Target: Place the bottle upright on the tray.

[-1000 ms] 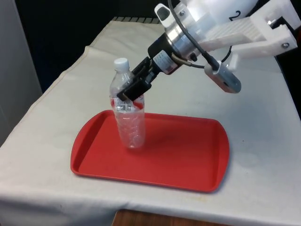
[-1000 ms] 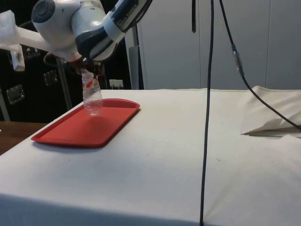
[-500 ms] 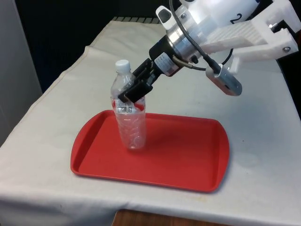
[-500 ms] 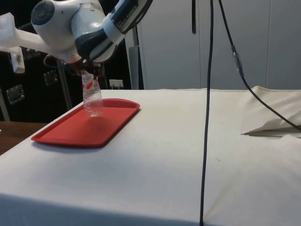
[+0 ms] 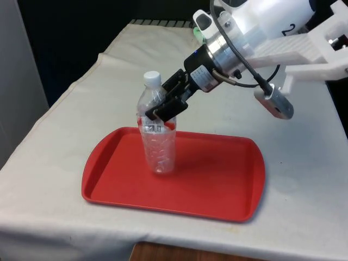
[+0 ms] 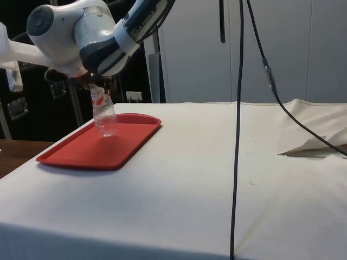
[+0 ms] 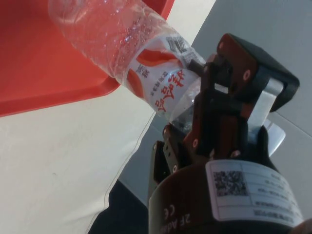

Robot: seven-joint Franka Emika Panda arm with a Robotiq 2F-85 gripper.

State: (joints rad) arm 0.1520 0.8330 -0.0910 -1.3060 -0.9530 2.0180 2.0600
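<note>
Front view: I read the bottle (image 5: 158, 138) standing close to upright on the tray (image 5: 217, 187), base on the tray floor toward the front view's left half, with the gripper (image 5: 163, 111) clamped on its upper body at the top of the label. Side view: the bottle (image 6: 103, 116) has its base on the tray (image 6: 81, 154) near the far edge, leaning slightly under the gripper (image 6: 96, 84). Wrist view: the fingers (image 7: 217, 105) pinch the bottle (image 7: 126, 44) at the top of its label, so I judge placement nearly done, with release and retreat left.
</note>
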